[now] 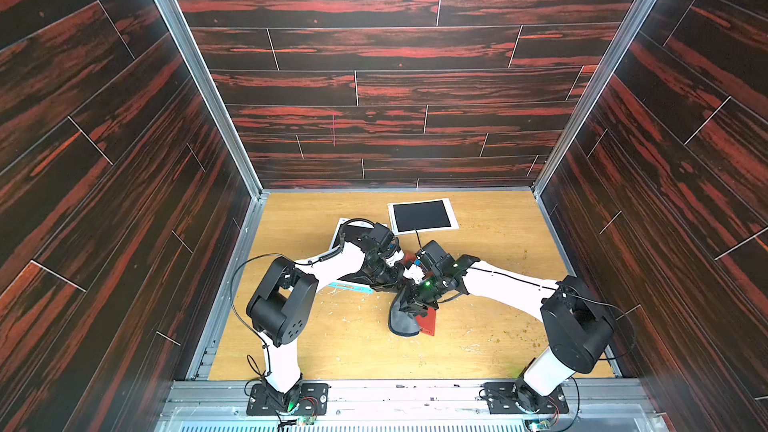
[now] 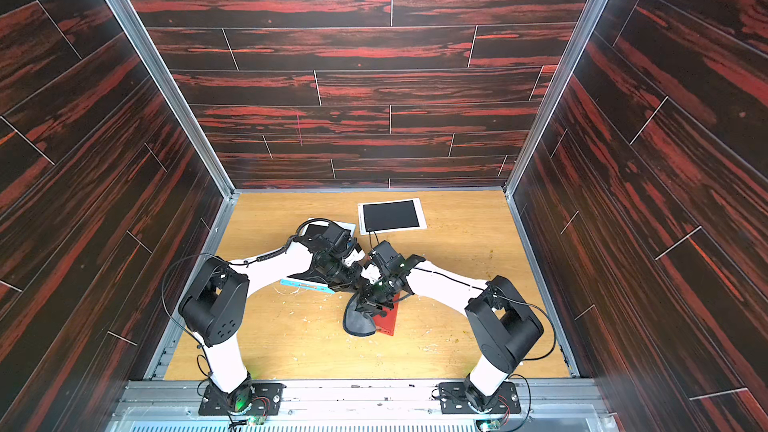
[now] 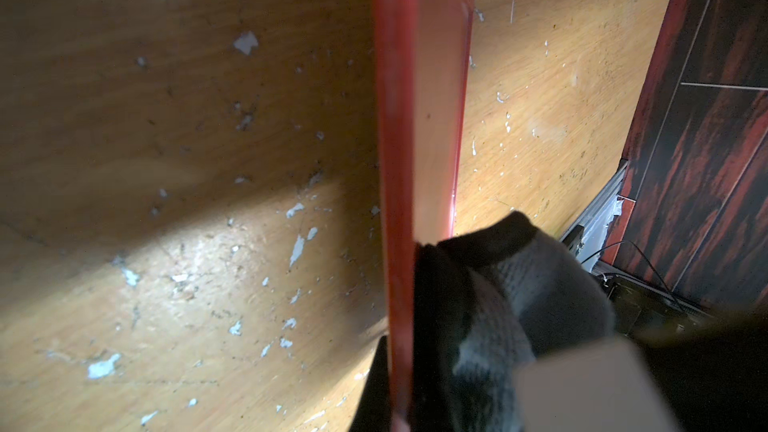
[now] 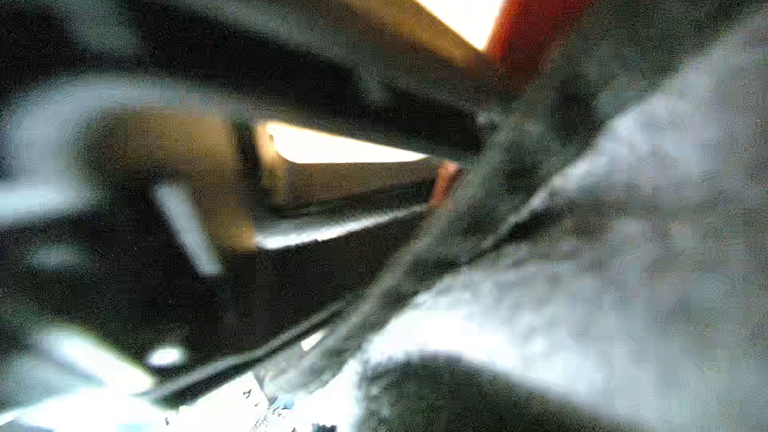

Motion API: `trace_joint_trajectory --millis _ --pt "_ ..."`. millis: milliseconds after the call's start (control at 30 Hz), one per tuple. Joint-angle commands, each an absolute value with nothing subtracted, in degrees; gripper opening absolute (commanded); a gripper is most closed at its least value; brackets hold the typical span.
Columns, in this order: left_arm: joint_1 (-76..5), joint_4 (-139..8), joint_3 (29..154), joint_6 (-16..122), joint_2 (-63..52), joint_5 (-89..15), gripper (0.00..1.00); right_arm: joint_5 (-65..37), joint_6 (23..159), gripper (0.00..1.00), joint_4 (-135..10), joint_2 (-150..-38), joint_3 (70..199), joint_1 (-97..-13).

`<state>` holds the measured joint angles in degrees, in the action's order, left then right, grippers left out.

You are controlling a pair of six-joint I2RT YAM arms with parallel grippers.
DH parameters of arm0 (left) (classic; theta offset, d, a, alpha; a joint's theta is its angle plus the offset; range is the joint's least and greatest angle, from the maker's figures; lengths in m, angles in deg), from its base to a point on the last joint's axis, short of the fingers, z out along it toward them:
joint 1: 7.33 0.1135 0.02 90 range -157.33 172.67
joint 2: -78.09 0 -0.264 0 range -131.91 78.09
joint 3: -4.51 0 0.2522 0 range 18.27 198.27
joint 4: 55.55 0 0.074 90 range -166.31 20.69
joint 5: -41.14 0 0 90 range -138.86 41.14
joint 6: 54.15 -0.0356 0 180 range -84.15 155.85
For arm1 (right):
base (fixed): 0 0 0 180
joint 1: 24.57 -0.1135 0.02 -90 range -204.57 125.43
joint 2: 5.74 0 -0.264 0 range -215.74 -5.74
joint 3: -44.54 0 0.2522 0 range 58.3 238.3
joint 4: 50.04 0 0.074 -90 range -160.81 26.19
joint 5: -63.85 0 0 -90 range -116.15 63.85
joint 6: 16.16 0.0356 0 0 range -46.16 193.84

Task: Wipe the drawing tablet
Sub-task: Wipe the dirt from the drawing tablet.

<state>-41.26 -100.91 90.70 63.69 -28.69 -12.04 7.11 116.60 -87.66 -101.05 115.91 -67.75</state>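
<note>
The red drawing tablet (image 1: 429, 321) is near the middle of the table (image 1: 332, 351), lifted and turned on edge, slanting down toward the front edge. Whether its lower corner touches the wood cannot be told. The left gripper (image 1: 398, 275) is closed on the upper end. In the left wrist view the thin red edge (image 3: 397, 160) runs straight out from between the jaws, with a dark fingertip (image 3: 372, 376) against one face.

The right gripper (image 1: 411, 303) is closed on a grey cloth (image 1: 402, 320). The cloth hangs in a bunch against the side of the tablet that faces the table's left edge. The left wrist view shows the cloth (image 3: 540, 284) pressed against the tablet close to the jaws. The right wrist view is blurred and mostly filled with grey cloth (image 4: 602, 263), with a strip of red (image 4: 540, 2) beyond it.

A white-framed tablet (image 1: 422, 216) with a black screen lies flat near the back edge. A second white-framed tablet (image 1: 344, 229) lies toward the back left, partly under the left arm. A blue strip (image 1: 353, 288) shows just under that forearm. White flecks (image 3: 297, 247) dot the wood
</note>
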Motion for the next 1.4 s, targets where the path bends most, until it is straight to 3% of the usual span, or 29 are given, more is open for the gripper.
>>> trace_joint_trajectory --millis 0,233,500,733,933,1067,1267,1367 --pt "-42.4 -99.9 90.3 63.6 -28.7 -16.9 0.00 6.8 115.0 0.00 -86.8 -104.0 107.9 -63.9" --pt "-42.4 -100.0 90.5 63.1 -28.2 -16.3 0.00 -1.5 108.7 0.00 -90.7 -108.1 105.4 -53.0" --pt "-42.4 -99.4 88.9 63.1 -27.3 -16.2 0.00 -7.2 107.5 0.00 -98.1 -118.6 132.2 -46.7" --pt "-42.4 -98.9 88.6 63.3 -27.9 -16.2 0.00 11.1 110.7 0.00 -98.3 -124.8 148.5 -53.0" --pt "-42.4 -98.9 89.2 63.4 -28.7 -16.1 0.00 17.1 113.1 0.00 -92.2 -121.1 141.8 -54.7" --pt "-42.4 -99.3 89.5 63.2 -28.9 -16.2 0.00 12.2 111.4 0.00 -91.3 -119.7 132.8 -49.2" --pt "-42.3 -100.0 89.4 62.6 -28.4 -17.8 0.00 -4.4 104.2 0.00 -95.5 -117.0 121.4 -42.5" --pt "-42.3 -99.7 89.3 63.0 -28.4 -18.0 0.00 -2.4 103.6 0.00 -95.1 -112.4 115.8 -44.0"
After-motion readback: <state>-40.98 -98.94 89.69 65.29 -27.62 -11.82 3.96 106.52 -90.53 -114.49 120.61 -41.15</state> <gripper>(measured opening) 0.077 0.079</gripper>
